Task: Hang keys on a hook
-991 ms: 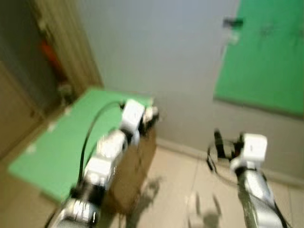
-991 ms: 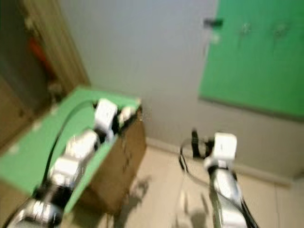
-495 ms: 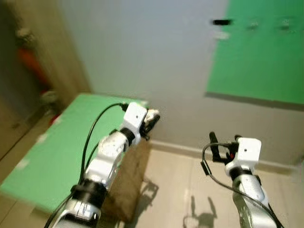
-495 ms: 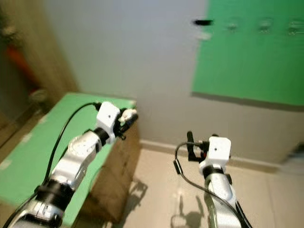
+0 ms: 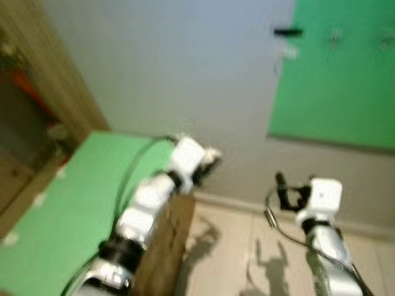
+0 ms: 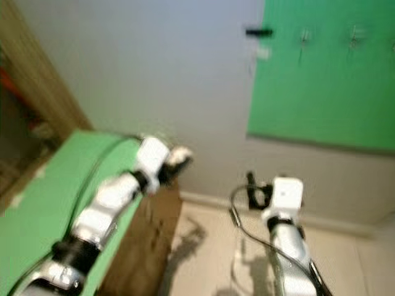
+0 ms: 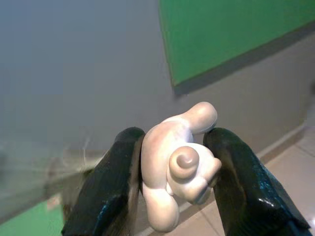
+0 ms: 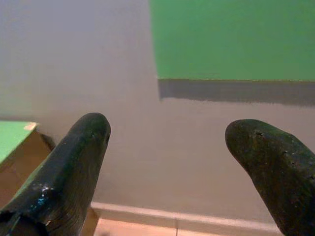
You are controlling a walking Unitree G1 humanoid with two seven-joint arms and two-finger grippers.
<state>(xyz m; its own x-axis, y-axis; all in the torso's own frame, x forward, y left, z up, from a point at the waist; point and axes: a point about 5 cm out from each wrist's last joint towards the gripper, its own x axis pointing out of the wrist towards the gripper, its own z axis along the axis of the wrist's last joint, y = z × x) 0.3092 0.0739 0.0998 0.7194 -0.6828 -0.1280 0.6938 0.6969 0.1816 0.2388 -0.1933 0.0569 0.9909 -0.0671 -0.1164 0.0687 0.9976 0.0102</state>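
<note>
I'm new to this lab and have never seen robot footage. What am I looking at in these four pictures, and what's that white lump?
This is a walking humanoid robot with two silver arms, each ending in two black fingers. The two wide, blurry pictures come from its head camera; the two close ones from cameras on its wrists. The left gripper is shut on a white rubbery keychain charm, raised above the end of a green-topped table; any keys on it cannot be made out. The right gripper is open and holds nothing. On the grey wall ahead hangs a green board with small hooks, presumably where the keys should go.
</note>
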